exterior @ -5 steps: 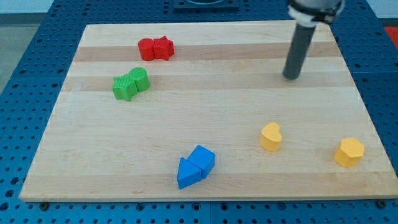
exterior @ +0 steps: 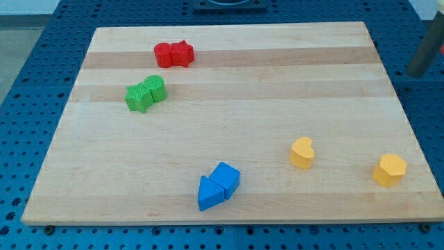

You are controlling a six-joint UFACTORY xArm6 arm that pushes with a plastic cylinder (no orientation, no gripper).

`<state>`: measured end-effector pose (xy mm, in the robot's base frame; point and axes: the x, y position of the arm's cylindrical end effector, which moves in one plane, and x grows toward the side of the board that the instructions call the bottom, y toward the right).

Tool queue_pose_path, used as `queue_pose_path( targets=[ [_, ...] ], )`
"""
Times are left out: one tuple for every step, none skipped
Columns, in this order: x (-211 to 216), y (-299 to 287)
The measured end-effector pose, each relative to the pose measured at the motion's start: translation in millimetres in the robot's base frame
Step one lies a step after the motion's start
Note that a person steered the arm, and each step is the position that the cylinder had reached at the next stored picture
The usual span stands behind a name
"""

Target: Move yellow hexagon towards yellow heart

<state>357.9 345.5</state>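
Parked off the board's right edge, tip (exterior: 418, 72) well away from yellow hexagon (exterior: 389, 170), lining up a leftward shove toward yellow heart (exterior: 302, 153); no jaws here.

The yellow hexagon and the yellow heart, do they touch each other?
Apart. The camera view shows bare board between the yellow hexagon and the yellow heart; my tip is off the board, far from both.

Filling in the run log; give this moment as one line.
my tip: off board, view's right | yellow hexagon: untouched, right of yellow heart | contact: none
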Motion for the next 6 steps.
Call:
queue_pose_path(
  targets=[
    [1.5, -4.3],
    [61.2, -50.1],
    [142.9, -75.8],
    [202.0, -88.3],
    [211.9, -88.4],
    [212.1, -88.4]
  ],
)
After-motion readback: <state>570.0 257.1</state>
